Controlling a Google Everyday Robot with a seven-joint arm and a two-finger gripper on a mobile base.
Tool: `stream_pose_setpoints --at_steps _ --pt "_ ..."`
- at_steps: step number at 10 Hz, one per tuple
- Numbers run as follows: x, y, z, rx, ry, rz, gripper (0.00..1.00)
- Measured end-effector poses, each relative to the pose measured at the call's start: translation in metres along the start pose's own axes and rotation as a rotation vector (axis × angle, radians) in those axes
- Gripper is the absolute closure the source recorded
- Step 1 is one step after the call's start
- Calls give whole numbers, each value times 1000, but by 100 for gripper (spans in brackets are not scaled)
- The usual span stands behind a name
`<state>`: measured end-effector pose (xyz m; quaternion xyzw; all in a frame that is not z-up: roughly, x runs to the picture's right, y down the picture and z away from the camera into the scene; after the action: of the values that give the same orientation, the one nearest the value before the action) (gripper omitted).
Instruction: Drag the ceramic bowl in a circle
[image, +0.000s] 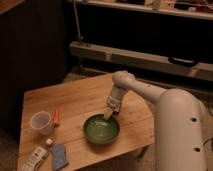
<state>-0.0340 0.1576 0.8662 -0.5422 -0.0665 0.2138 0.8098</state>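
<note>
Pincer (109, 114) (closed) at rim of ceramic bowl (100, 133)

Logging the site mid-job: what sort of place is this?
Probably a lab or workshop corner: a small light wooden table with a long grey metal rail behind it. The tool is shut on the far rim of the glossy dark-green ceramic bowl.
</note>
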Motion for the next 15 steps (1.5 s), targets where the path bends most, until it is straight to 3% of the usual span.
stream_pose_setpoints --at_steps 2,4,6,9,12,15 --pt "-26 16 -1 2 24 -83 100" --pt "-43 19 -9 39 30 -131 100" --pt "-47 5 -22 87 17 -123 100" --pt "-46 -39 -66 177 -23 -72 100" --pt "-17 -53 -113 245 -64 -36 100" --pt "51 -45 -124 273 -62 31 100"
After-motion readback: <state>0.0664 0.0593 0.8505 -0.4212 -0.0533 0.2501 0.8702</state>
